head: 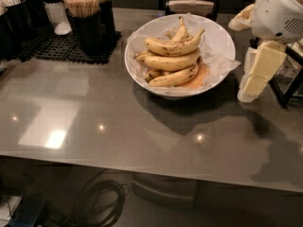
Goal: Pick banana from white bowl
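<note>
Gripper: ours point(250, 90) hangs just right of the white bowl point(156, 86), well above the table point(118, 126) and holding nothing. It's spread wide open.
Step in hand: reaching. We'd say the task has barely begun, since the banana point(171, 47) lies untouched.
How we'd do it: stay clear of the rim, swing left over the pile, then drop straight down. Coming in sideways down low risks clipping the bowl or snagging the paper point(220, 67).
Grip spot: across the fat middle of the curve, jaws crossways to its length. It sits on top, so nothing has to be dug out.
Watch out: squeeze gently. It looks ripe, and the neighbours may roll.
Banana: longest and fullest one, yellow with lots of little brown speckles, lying across the top of the heap with its tip up to the right.
Under it: shorter, slimmer bananas point(173, 77).
Bowl: wide, glossy white, lined with crumpled paper, at the back middle of the table.
Further out: a black holder of wooden sticks point(83, 4) on a black mat point(52, 48), well to the left.
</note>
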Tool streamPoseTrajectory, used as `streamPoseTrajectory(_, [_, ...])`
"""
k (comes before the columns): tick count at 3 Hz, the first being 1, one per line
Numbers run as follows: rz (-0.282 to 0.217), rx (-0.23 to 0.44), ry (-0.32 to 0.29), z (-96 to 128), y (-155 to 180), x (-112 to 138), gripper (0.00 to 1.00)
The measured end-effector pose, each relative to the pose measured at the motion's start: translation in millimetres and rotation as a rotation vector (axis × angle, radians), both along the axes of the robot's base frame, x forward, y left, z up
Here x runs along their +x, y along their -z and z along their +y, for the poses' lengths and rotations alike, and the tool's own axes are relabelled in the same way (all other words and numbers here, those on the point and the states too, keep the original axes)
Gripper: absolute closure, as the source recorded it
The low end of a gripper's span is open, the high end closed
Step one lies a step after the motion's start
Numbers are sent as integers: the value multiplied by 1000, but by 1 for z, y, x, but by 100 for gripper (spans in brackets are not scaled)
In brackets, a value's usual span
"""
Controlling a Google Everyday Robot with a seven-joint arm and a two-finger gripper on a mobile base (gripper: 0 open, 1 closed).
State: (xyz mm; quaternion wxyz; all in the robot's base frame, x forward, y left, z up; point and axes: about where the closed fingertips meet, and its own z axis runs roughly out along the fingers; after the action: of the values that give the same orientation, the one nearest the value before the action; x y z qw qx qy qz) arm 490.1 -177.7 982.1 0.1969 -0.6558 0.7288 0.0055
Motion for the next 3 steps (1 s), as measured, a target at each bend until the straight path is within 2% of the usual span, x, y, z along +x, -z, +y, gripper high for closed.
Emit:
streamPoseTrajectory(1, [65, 108, -156, 47, 7, 49, 0])
streamPoseTrajectory(2, [113, 184, -262, 99, 12, 96, 0])
streamPoseTrajectory(3, [30, 219, -261, 107, -11, 115, 0])
